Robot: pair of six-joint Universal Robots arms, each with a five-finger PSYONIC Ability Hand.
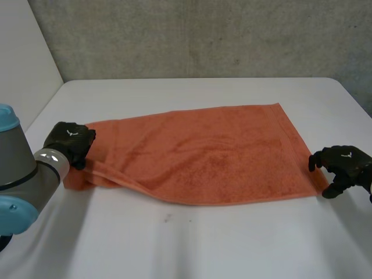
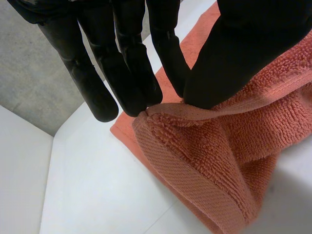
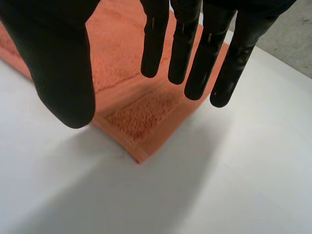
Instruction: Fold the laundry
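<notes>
White table (image 1: 203, 244), orange towel (image 1: 203, 154), edge pinched by left robot hand (image 1: 70, 141), right robot hand (image 1: 343, 165) straight-fingered over corner

left arm (image 1: 14, 157), 8 o'clock in head view: fat grey tube, light-blue round caps | black left hand (image 1: 70, 141), 9 o'clock: small white mark on its back | black right hand (image 1: 343, 165), 3 o'clock: same white mark, long smooth fingers (image 3: 202, 53)

Head view overhead, wrist views close — towel (image 1: 203, 154) shared
</notes>
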